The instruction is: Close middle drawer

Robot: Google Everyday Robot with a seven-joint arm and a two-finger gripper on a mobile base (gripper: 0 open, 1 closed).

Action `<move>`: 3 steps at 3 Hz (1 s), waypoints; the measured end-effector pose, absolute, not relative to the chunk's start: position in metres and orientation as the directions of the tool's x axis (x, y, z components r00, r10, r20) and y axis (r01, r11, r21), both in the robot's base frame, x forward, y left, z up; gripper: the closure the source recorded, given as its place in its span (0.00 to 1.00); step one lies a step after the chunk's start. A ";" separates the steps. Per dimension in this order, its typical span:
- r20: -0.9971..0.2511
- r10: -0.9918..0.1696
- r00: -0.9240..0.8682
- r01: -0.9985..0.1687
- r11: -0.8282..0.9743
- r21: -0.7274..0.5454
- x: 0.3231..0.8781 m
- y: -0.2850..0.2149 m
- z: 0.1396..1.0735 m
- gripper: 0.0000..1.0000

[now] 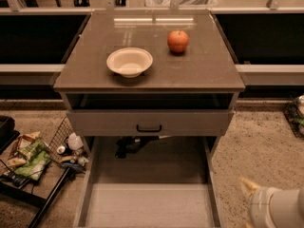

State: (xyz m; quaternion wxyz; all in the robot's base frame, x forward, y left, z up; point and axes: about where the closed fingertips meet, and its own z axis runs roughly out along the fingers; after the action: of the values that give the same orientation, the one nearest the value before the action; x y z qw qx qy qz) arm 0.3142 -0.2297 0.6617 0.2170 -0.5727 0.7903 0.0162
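Observation:
The middle drawer (149, 201) is pulled far out toward me as a long shallow grey tray. Its front runs off the bottom of the camera view, so its handle is hidden. Above it sits the uppermost drawer front (199, 122) with a small black bar handle (149, 128) and a dark gap over it. My gripper (250, 189) shows at the lower right as a white body with a beige tip. It is to the right of the tray's right side wall and apart from it.
A white bowl (129, 61) and a red apple (177, 41) stand on the cabinet top (95, 75). Something black (135, 144) lies at the back of the tray. A wire rack with snack bags and bottles (35, 158) is on the floor to the left.

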 end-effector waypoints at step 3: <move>-0.494 -0.831 -0.255 -0.945 0.323 -0.057 0.266 -0.181 0.467 0.83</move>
State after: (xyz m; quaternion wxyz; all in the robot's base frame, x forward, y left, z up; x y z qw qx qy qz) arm 0.2657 -0.1807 0.4673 0.2240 -0.5677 0.7820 0.1264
